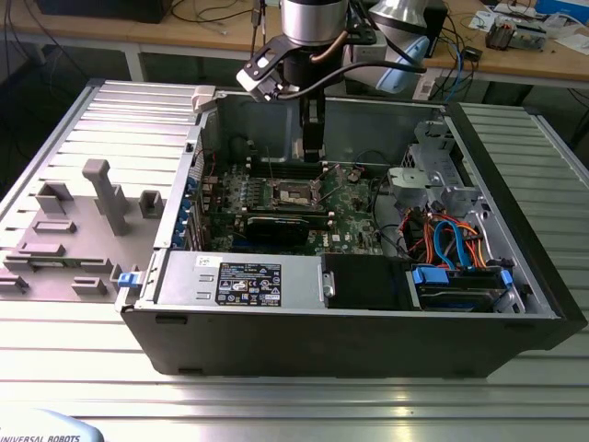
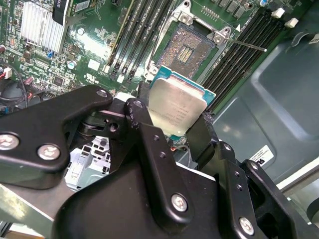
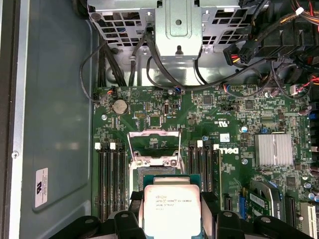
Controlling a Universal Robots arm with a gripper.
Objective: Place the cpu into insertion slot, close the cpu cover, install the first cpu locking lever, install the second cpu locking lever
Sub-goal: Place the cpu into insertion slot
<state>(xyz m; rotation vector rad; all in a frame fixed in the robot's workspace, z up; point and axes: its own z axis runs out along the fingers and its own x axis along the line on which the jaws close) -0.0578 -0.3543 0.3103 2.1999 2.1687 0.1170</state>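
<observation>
The small flat square chip with a silvery-grey metal top (image 2: 177, 102) was held by two opposite edges in the black pincer (image 2: 169, 115), which was clamped on it, presumably so its underside was kept free. Just beyond the pincer's tips the square dark silver-rimmed socket (image 3: 157, 172) was left uncovered, its thin silver frame cover (image 3: 153, 133) raised farther off. Black memory-slot rows (image 3: 112, 179) were set close on both sides, so little room was judged available.

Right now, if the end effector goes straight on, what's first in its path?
Probably the open insertion slot: the held cpu would reach it before the end effector itself. Depth is unclear.
</observation>
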